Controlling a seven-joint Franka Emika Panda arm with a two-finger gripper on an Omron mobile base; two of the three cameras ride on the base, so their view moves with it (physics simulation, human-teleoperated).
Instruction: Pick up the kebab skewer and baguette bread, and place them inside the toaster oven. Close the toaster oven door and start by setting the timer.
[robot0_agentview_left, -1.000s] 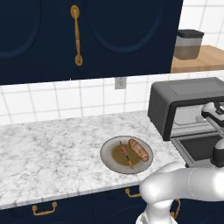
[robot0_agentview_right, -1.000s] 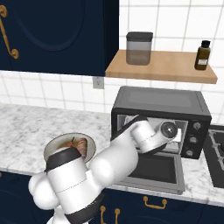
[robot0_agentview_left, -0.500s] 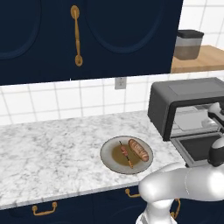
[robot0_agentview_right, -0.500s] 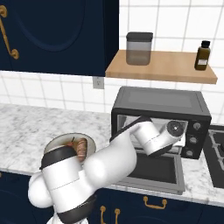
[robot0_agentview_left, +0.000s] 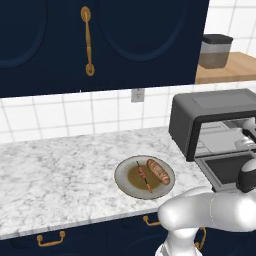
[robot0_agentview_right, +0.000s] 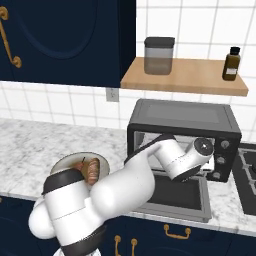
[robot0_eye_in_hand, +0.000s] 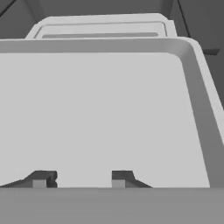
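With the thin skewer of red-brown chunks (robot0_agentview_left: 144, 176) and stubby golden loaf (robot0_agentview_left: 158, 171) on the round plate (robot0_agentview_left: 125, 175) at lower centre, the empty two-finger gripper (robot0_eye_in_hand: 78, 178), tips apart, hovers over a pale tray (robot0_eye_in_hand: 100, 109) inside the dark grey boxy oven (robot0_agentview_left: 200, 111) with its door (robot0_agentview_right: 177, 197) dropped open, so I judge picking has not begun and the next move calls for backing out toward the plate.

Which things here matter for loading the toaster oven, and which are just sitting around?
For the job:
kebab skewer
baguette bread
toaster oven
toaster oven door, folded down open
gripper

Just sitting around:
plate under the food
grey canister
brown bottle
wooden shelf

navy cabinets (robot0_agentview_left: 100, 40) with brass handles (robot0_agentview_left: 87, 40) over white tiled wall (robot0_agentview_left: 65, 112), marble counter (robot0_agentview_left: 55, 175), wooden shelf (robot0_agentview_right: 185, 75)
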